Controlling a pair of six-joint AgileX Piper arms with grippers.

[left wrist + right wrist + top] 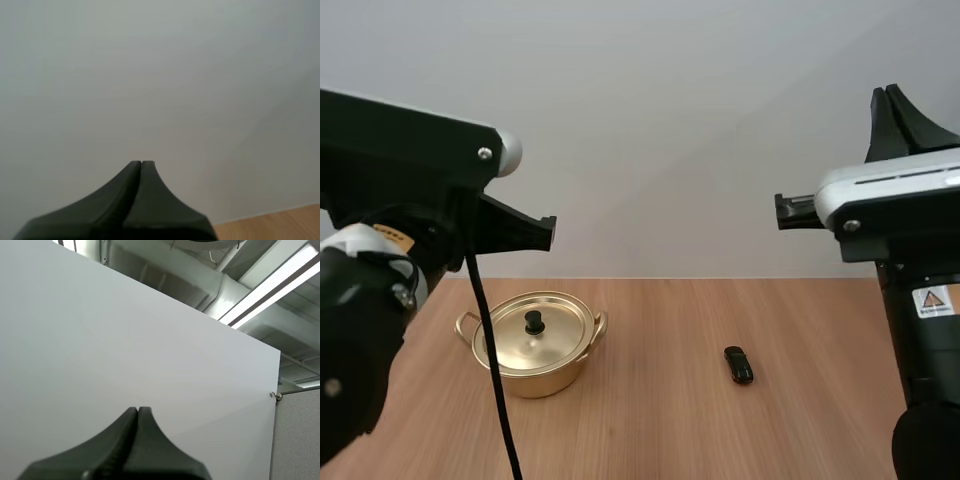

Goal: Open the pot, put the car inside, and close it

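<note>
Two end effectors checked, both empty. Left end effector (141,162): fingers pressed together into one dark wedge, aimed at the wall above the far edge of the desk (800,430). Right end effector (138,408): same condition, closed tight on nothing, pointed upward, well clear of the desk.

Gold pot (533,345) located on the left half of the desk, toward the far edge, upright, with lid (555,335) seated and black knob (533,321) at its centre. Small black car (738,364) lying on the right half, well apart from the pot, roughly level with it, untouched.

Judged stage: step one, opening the pot, not yet begun; entire task outstanding.

Next move, as judged: lower the left end effector over the knob, spread the fingers enough to straddle it, close, lift straight up, then park the lid on bare desk away from the car. Calls for a centred, vertical approach, given the small knob and the risk of dragging the pot on a slanted pull. Car pickup probably best left to the right arm, nearer that side.
</note>
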